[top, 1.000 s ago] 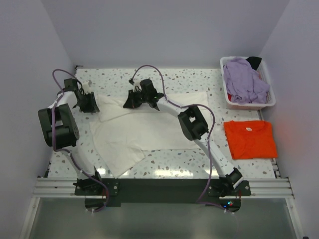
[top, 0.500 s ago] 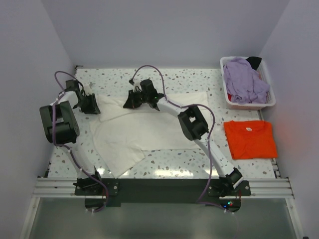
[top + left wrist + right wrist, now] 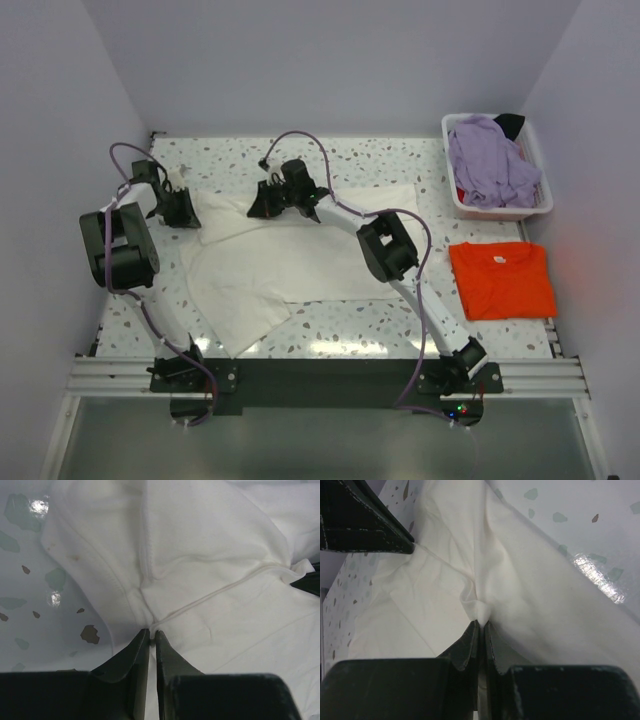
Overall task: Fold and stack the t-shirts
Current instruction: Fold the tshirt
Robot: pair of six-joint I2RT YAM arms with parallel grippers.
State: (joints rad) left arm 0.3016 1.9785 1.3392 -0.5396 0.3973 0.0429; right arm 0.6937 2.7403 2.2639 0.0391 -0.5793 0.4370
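Note:
The cream-white t-shirt (image 3: pixel 290 262) lies spread on the speckled table (image 3: pixel 400 165). My left gripper (image 3: pixel 186 212) is shut on its far left edge, pinching a fold by the sleeve seam (image 3: pixel 150 630). My right gripper (image 3: pixel 262 205) is shut on a pinch of the same shirt at its far edge (image 3: pixel 480 611). The orange-red t-shirt (image 3: pixel 502 279) lies folded flat at the right. The lavender t-shirt (image 3: pixel 490 160) is bunched in the white basket (image 3: pixel 535 205).
The basket stands at the far right corner with a dark item (image 3: pixel 510 124) behind the lavender cloth. Side walls close in left and right. A metal rail (image 3: pixel 320 378) with the arm bases runs along the near edge.

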